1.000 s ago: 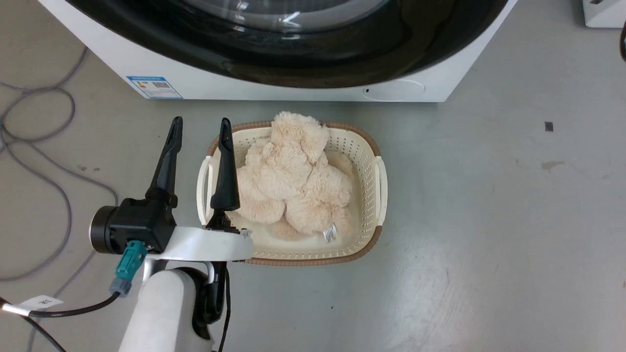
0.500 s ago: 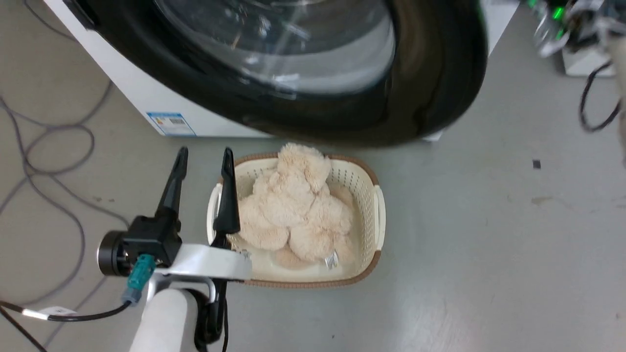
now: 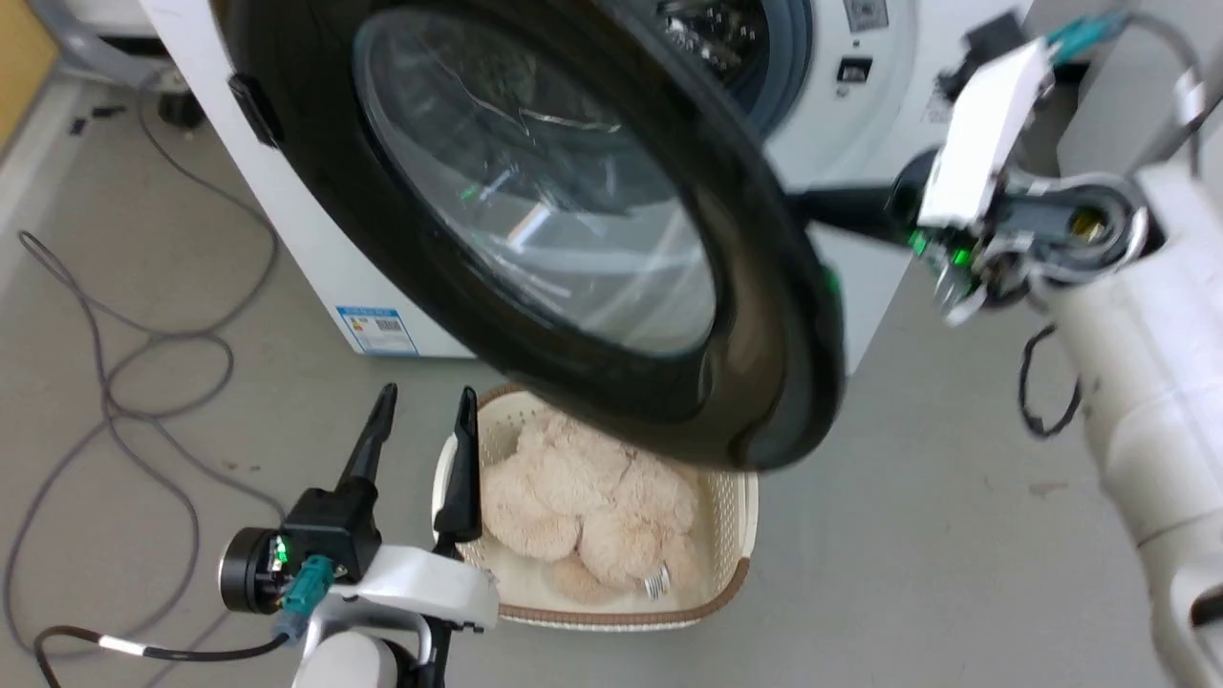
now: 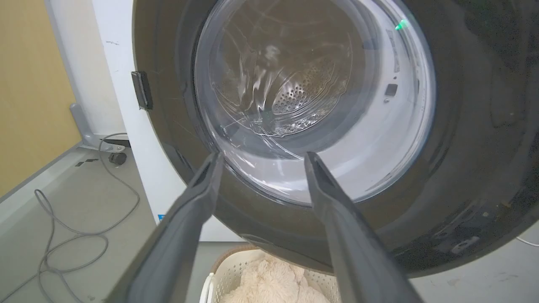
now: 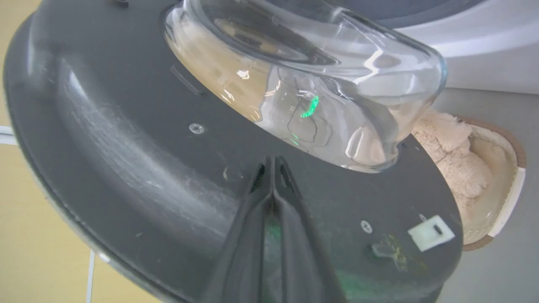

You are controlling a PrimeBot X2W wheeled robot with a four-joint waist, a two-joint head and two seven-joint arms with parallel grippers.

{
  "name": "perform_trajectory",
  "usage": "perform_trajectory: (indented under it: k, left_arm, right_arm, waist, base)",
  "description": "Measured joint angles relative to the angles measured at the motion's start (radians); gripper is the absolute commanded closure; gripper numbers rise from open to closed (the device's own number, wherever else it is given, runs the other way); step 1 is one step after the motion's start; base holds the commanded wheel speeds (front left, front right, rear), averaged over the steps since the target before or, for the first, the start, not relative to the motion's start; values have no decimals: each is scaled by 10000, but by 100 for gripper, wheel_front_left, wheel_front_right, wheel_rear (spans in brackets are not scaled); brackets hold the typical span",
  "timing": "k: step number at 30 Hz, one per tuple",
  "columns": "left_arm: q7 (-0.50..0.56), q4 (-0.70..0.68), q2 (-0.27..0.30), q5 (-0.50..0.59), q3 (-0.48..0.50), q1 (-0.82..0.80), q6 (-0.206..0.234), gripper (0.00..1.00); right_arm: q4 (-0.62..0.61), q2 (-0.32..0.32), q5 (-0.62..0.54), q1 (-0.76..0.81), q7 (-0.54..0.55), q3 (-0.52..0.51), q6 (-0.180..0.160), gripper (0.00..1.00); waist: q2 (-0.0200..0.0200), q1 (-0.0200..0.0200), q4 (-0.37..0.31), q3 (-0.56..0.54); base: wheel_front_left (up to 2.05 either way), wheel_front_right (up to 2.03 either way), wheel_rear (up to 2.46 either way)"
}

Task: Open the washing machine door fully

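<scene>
The washing machine door point(image 3: 535, 220), a glossy black disc with a bulging glass bowl, stands swung partway out from the white washing machine point(image 3: 315, 258). Behind it show the grey ring and steel drum point(image 3: 736, 38). My right gripper point(image 3: 812, 203) reaches in from the right behind the door's free edge. In the right wrist view it point(image 5: 273, 159) is shut, tips against the door's dark inner face point(image 5: 126, 147) just below the glass. My left gripper point(image 3: 427, 394) is open and holds nothing, low by the basket. In the left wrist view it point(image 4: 263, 155) points at the door's outer glass point(image 4: 463, 126).
A cream basket point(image 3: 736, 573) holding a beige plush toy point(image 3: 592, 487) sits on the floor under the open door. Grey cables point(image 3: 143, 382) loop on the floor at left. A blue label point(image 3: 375, 330) marks the washer's lower front.
The head camera has tilted up. The door has swung further open, and my right arm has come into view behind its edge. The left gripper stays open.
</scene>
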Motion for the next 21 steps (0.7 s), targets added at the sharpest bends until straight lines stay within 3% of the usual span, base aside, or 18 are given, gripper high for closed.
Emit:
perform_trajectory:
  k: [21]
  left_arm:
    - [0, 380, 0, 113, -71, 557, -148, 0]
  right_arm:
    - [-2439, 989, 591, 2786, 1229, 640, 0, 100]
  waist:
    - [0, -1, 129, -876]
  base:
    - [0, 0, 0]
